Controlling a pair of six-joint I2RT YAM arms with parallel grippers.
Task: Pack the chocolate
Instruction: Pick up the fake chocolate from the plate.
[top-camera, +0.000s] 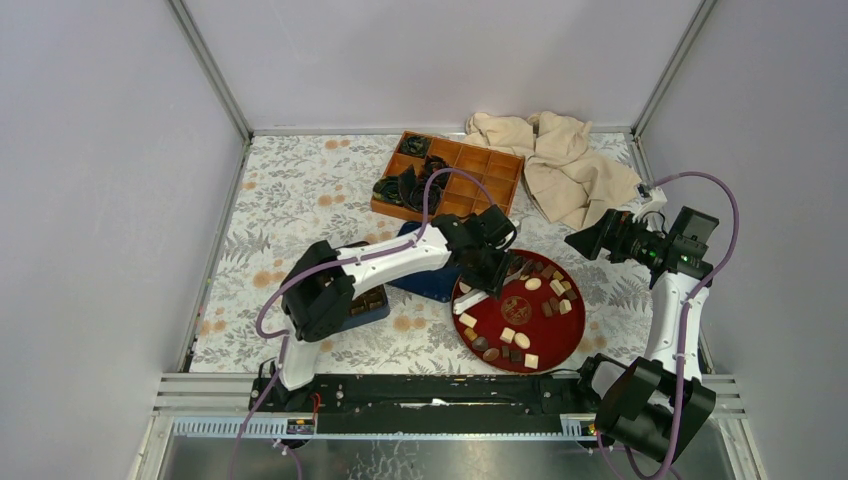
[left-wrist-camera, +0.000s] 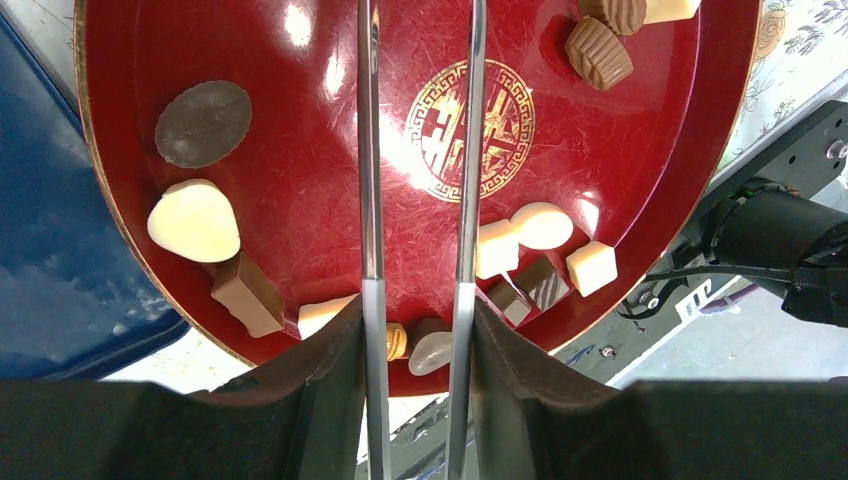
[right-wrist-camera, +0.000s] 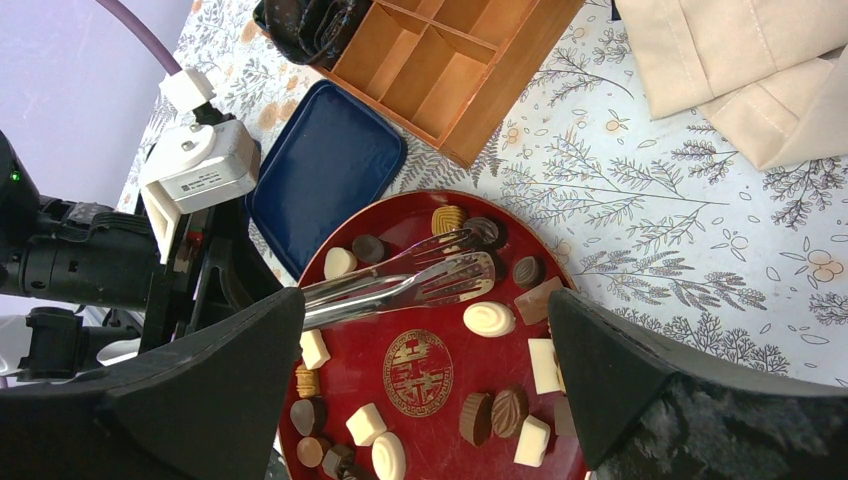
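Many small chocolates, dark, mid-brown and cream, lie scattered on a round red plate. My left gripper is over the plate's upper left and is shut on metal tongs. The tong blades run out past the plate's gold emblem. The tong tips lie over the plate's far side and I see nothing held between them. My right gripper hangs open and empty to the right of the plate; in its wrist view the chocolates show between its fingers.
A wooden compartment box stands at the back with black crumpled paper cups in its left cells. A beige cloth lies at the back right. A blue lid lies left of the plate, next to a blue tray.
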